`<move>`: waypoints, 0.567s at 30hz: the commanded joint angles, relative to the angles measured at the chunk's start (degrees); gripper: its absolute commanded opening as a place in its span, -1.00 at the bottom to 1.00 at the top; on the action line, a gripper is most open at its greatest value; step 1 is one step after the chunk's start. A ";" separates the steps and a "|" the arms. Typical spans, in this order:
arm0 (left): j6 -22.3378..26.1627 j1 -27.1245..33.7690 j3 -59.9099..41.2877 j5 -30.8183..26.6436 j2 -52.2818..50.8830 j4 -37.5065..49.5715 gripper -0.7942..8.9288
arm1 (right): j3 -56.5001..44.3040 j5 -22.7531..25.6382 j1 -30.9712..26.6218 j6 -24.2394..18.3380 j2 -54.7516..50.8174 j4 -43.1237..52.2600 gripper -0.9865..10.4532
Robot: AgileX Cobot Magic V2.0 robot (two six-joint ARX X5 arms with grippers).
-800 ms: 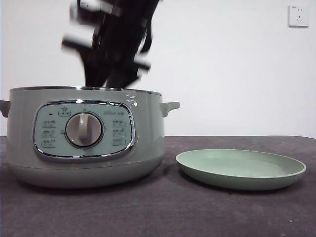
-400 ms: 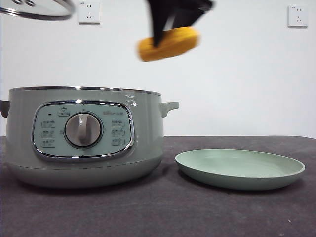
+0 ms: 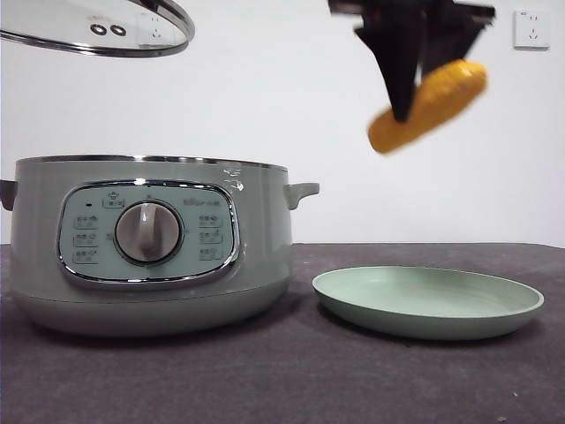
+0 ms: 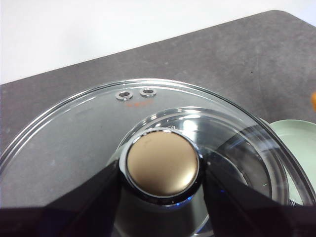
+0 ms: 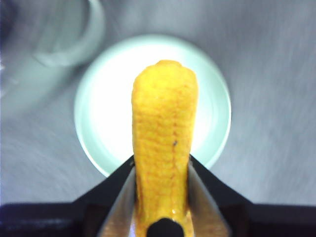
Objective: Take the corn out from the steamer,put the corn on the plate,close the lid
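Note:
My right gripper (image 3: 408,97) is shut on the orange-yellow corn (image 3: 430,104) and holds it tilted, high above the pale-green plate (image 3: 428,303). In the right wrist view the corn (image 5: 164,143) sits between the jaws, straight over the plate (image 5: 103,113). My left gripper (image 4: 163,175) is shut on the knob (image 4: 162,162) of the glass lid (image 4: 79,133). The lid (image 3: 97,31) hangs high above the left part of the open sage-green steamer (image 3: 150,243).
The steamer's side handle (image 3: 302,192) juts toward the plate, with a small gap between them. Both stand on a dark grey table (image 3: 282,380). A white wall with sockets (image 3: 532,28) is behind.
The right gripper rose out of the steamer with the corn and carried it right, over the plate. The lid has come further into view at the top left.

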 commanded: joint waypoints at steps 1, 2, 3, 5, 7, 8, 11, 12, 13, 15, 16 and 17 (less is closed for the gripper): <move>0.46 -0.11 0.61 -0.15 -0.15 3.06 -0.86 | -4.94 0.11 0.11 2.08 -1.07 1.79 -0.86; 0.46 -0.11 0.61 -0.17 0.00 3.06 -0.86 | -7.45 0.09 0.11 2.25 -1.64 3.91 -0.86; 0.46 -0.11 0.61 -0.17 0.04 3.06 -0.86 | -9.40 0.04 0.11 2.27 -1.99 5.79 -0.86; 0.46 -0.11 0.61 -0.17 0.07 3.08 -0.86 | -14.12 -0.04 0.11 2.47 -2.82 10.73 -0.86; 0.46 -0.11 0.61 -0.20 0.07 3.08 -0.86 | -18.14 -0.04 0.11 2.49 -3.32 15.39 -0.86; 0.46 -0.11 0.61 -0.17 0.07 3.08 -0.86 | -20.57 -0.04 0.11 2.49 -3.34 18.45 -0.86; 0.46 -0.11 0.61 -0.17 0.07 3.08 -0.86 | -26.23 -0.02 0.04 2.67 -3.34 25.57 -0.86; 0.46 -0.11 0.61 -0.17 0.07 3.08 -0.86 | -28.22 -0.04 -0.13 2.64 -3.34 28.26 -0.86; 0.46 -0.11 0.61 -0.15 0.07 3.08 -0.86 | -29.79 -0.04 -0.17 2.67 -3.34 30.51 -0.86; 0.46 -0.11 0.61 -0.15 0.07 3.08 -0.86 | -33.31 -0.09 -0.17 2.67 -3.34 35.98 -0.86; 0.46 -0.11 0.61 -0.15 0.09 3.08 -0.86 | -34.84 -0.07 -0.17 2.67 -3.34 38.47 -0.86; 0.46 -0.11 0.61 -0.17 0.09 3.08 -0.86 | -36.20 -0.04 -0.17 2.67 -3.34 40.68 -0.86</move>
